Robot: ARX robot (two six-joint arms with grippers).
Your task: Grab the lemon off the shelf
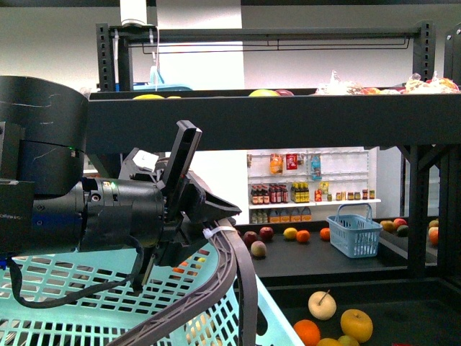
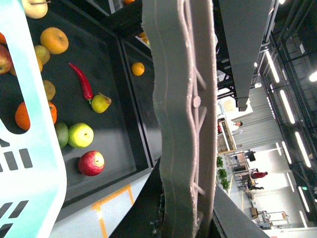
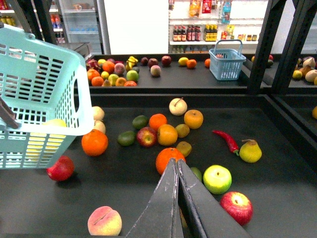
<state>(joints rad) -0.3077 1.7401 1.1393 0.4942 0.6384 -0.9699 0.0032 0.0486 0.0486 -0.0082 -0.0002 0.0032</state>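
Currently the left arm (image 1: 57,209) is reaching across the front view from 9 toward 3 o'clock. Its forearm is lying roughly level, and the wrist is rolled so one black finger (image 1: 184,155) is sticking up toward 1 o'clock. The left tool (image 1: 202,205) is clamping the grey handle (image 1: 241,274) of the light-blue basket (image 1: 72,288). In the left wrist view that handle is running straight through the dark gap of the tool and filling it. The basket is hanging tilted below the tool.

The right tool (image 3: 177,166) is pointing toward 12 o'clock over the dark tabletop (image 3: 277,188), angled downward. Its fingers are pressing together and gripping nothing, and the tips are lining up with an orange (image 3: 166,157).

A bright yellow rounded shape, taken as the lemon (image 3: 53,123), is showing through the basket slats, low inside the basket, at about 10 o'clock from the right tool. The slats are cutting up its outline, so I cannot tell its long axis or which way it is pointing.

The shelf (image 1: 274,119) is standing ahead, with its upper lip crossing the front view.
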